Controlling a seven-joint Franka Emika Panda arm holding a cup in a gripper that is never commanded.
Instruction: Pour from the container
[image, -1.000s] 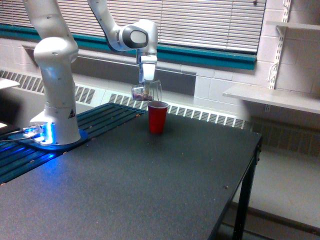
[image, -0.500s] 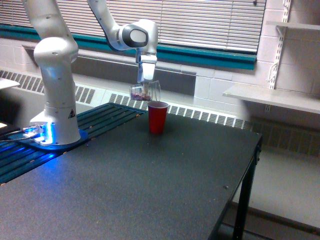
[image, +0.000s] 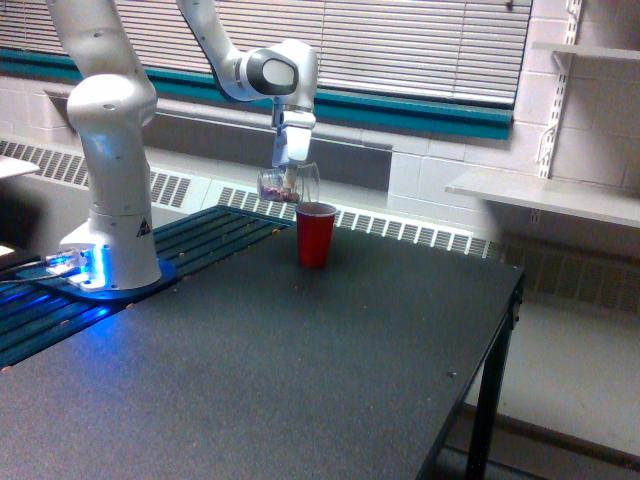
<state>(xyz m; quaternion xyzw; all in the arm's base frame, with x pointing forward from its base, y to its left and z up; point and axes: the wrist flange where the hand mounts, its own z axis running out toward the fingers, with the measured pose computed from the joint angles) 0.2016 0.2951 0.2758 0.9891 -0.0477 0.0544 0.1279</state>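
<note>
Below the jaws, the container (image: 289, 185) is held by the gripper (image: 290, 168), jaws clamped on it, tipped on its side with its mouth toward the red cup (image: 315, 234). Pinkish pieces are seen pooled in its lower side. The red cup sits just under and to the exterior view's right of the jaws, on the table (image: 300, 370). Pour step judged underway; more tilt is needed, mouth kept over the rim.

Arm (image: 110, 150): glossy white rounded segments, dark grey joint cap, small black base marking, blue-lit base; gripper (image: 290, 165) apparently pale grey.
</note>
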